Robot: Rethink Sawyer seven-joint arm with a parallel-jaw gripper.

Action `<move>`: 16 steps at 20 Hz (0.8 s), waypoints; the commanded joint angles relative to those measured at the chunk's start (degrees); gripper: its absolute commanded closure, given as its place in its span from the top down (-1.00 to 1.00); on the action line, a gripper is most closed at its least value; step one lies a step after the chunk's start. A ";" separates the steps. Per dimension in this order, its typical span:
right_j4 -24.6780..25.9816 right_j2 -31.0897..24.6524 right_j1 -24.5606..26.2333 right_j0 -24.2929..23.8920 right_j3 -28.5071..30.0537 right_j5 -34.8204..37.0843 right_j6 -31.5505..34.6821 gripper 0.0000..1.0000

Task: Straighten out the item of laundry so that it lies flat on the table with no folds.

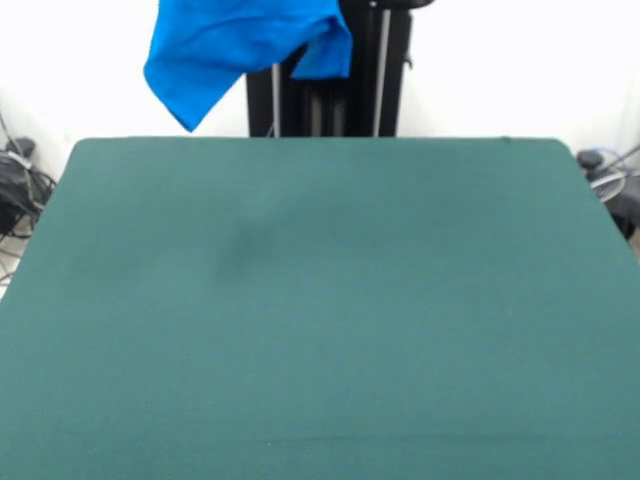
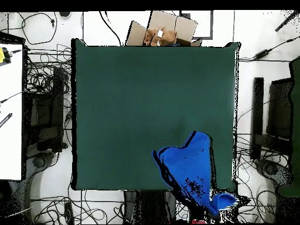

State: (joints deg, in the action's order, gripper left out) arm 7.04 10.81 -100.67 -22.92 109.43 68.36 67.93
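Up above the table (image 1: pixel 320 300) hung the T-shirt (image 1: pixel 235 50), bright blue, bunched and drooping in loose folds, clear of the green cloth. No lettering could be read on it from either angle. From the front it dangled at the top edge, its lowest corner pointing down left of the black pedestal (image 1: pixel 330 90). From overhead it spread over the table's near corner, and a cardboard box (image 2: pixel 167 32) sat past the opposite edge. The gripper was clamped on the T-shirt.
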 commanded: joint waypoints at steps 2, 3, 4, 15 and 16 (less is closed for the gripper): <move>-3.47 9.02 1.94 -0.88 20.57 -17.67 -10.55 -1.00; -4.65 8.33 3.25 -1.27 21.62 -21.03 -11.62 -1.00; -9.06 7.06 5.43 -2.22 24.27 -27.77 -15.43 -1.00; -29.17 -5.15 10.22 -8.87 34.95 -49.94 -24.16 -1.00; -27.42 -5.65 10.61 -9.24 34.62 -50.47 -22.87 -1.00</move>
State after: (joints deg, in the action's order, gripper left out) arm -19.45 5.94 -92.53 -31.01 121.56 19.18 53.83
